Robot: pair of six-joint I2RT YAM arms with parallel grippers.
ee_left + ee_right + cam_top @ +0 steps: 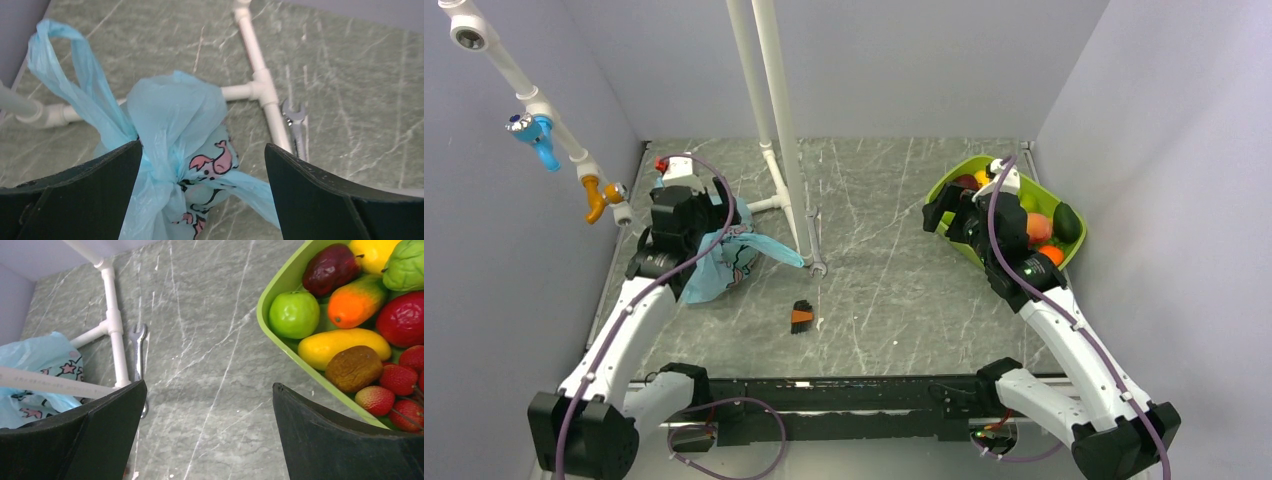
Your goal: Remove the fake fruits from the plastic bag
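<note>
The light-blue plastic bag [724, 268] lies bunched on the table at the left, its neck twisted, with pink cartoon prints showing [175, 110]. Its contents are hidden. My left gripper [716, 243] hangs over it, open, with the bag below the jaws [202, 147]. My right gripper [938, 210] is open and empty above bare table [207, 385], just left of the lime-green tray [261, 310]. Several fake fruits lie in the tray: a green apple [294, 314], a yellow mango [340, 342] and a dark-green oval fruit [1067, 222].
A white pipe frame [774, 100] stands mid-table, its foot beside the bag. A steel wrench [295, 120] lies by the pipe and also shows in the right wrist view [138, 340]. A small black-and-orange tool [801, 316] lies near the front centre. Grey walls enclose three sides.
</note>
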